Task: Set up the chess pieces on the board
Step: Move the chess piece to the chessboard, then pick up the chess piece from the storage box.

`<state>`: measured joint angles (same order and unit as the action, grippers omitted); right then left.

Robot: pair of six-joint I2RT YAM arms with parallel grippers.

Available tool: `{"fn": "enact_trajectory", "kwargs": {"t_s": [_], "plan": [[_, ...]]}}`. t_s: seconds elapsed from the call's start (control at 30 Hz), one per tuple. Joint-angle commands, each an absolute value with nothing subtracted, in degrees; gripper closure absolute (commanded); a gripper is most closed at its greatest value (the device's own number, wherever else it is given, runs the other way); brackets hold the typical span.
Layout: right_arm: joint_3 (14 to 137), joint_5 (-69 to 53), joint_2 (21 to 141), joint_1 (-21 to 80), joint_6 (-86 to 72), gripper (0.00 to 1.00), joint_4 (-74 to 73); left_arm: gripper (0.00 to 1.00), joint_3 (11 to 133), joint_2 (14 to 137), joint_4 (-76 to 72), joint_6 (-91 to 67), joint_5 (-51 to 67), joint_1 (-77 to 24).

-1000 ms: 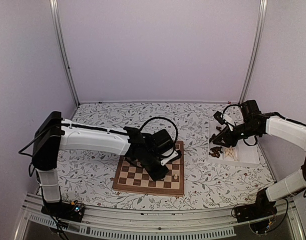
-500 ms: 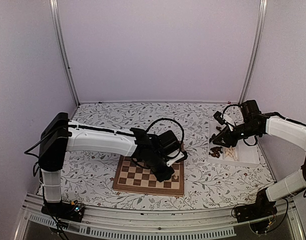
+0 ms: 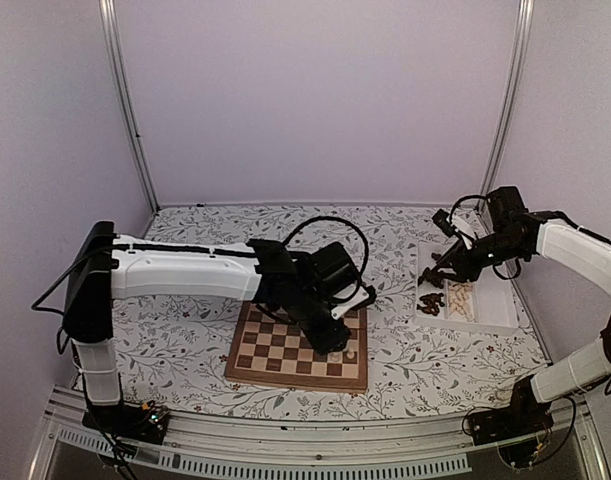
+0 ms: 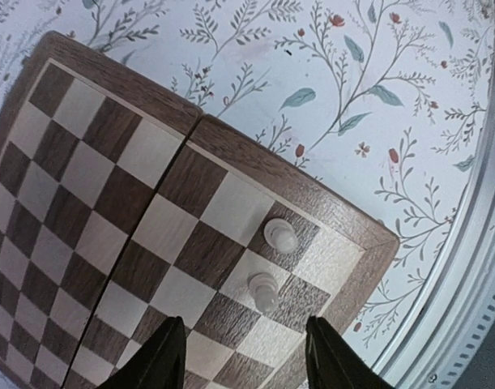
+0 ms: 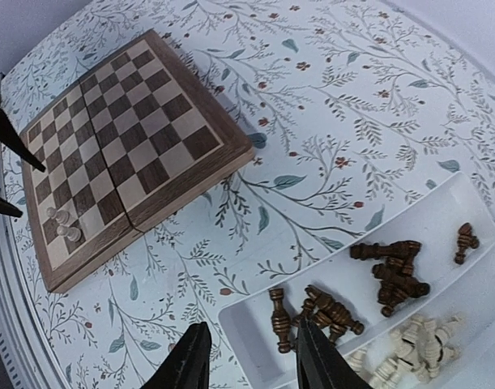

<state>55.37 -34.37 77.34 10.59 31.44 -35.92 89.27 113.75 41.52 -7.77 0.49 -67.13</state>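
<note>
Left wrist view puts the left gripper (image 4: 245,332) low over the board (image 4: 109,186). Its fingers stand moderately apart with nothing between them. Just ahead of the fingertips you have two pale pieces (image 4: 280,235), upright on neighbouring squares close to a corner. One is on a square against the reddish border and the other is one square further in. Past that corner the flowered worktop (image 4: 352,97) runs only a little way before it meets the metal rail (image 4: 474,267), so room is tight on that side. The squares stretching away to the left give you open wood.

From the right wrist view, the right gripper (image 5: 251,328) hangs above the near corner of the tray (image 5: 437,223). Its fingers are about half open and hold nothing. A dark piece (image 5: 278,320) lies in the tray just ahead of them, close to the tray's rim. More dark pieces (image 5: 389,267) lie heaped a little further along, and cream pieces (image 5: 417,344) lie in the next compartment. Board and tray sit well apart, with a band of bare cloth between the board's border and the tray's rim. In the top view the left arm crosses the board's far edge, while the right arm stays over the tray's far end.
</note>
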Motion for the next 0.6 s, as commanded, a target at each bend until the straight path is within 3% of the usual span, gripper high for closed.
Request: {"fn": "enact_trajectory", "kwargs": {"t_s": [0.0, 0.3, 0.57], "plan": [[63.14, -30.5, 77.66, 4.76, 35.67, 0.61, -43.94, 0.45, 90.62, 103.33, 43.34, -4.7, -3.5, -67.59], [61.2, -16.12, 84.66, 0.43, 40.31, 0.67, -47.79, 0.43, 83.31, 101.47, 21.9, -8.25, -3.67, -62.53], [59.29, -12.29, 87.04, 0.44, 47.66, 0.7, -47.13, 0.43, 84.66, 105.72, 18.78, -8.18, -0.44, -62.41]]}}
